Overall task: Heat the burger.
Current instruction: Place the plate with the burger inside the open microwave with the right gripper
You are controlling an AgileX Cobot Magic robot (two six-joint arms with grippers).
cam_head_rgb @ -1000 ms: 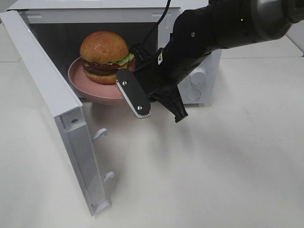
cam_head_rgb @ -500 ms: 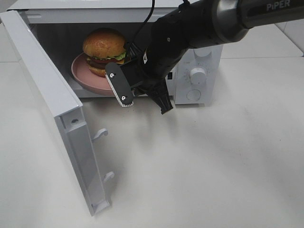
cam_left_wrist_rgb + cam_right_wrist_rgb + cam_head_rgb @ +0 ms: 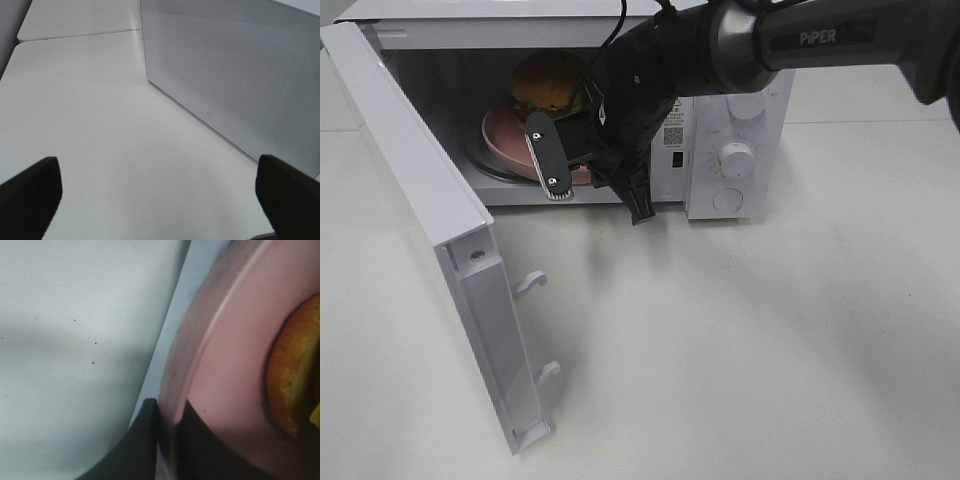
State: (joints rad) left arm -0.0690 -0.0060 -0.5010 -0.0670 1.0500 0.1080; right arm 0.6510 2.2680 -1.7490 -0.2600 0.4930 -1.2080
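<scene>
Burger (image 3: 548, 82) on plate (image 3: 503, 136) — both inside the microwave (image 3: 765, 150).

White table (image 3: 770, 350) fills most of the frame, with a panel seam at the upper right. White microwave (image 3: 735, 150) stands on it, upper centre, its door (image 3: 420, 190) open toward lower left.

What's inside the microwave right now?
The burger on a pink plate, inside the microwave. The right gripper is shut on the plate's rim; the arm covers the burger's right side and whatever lies behind it.
</scene>
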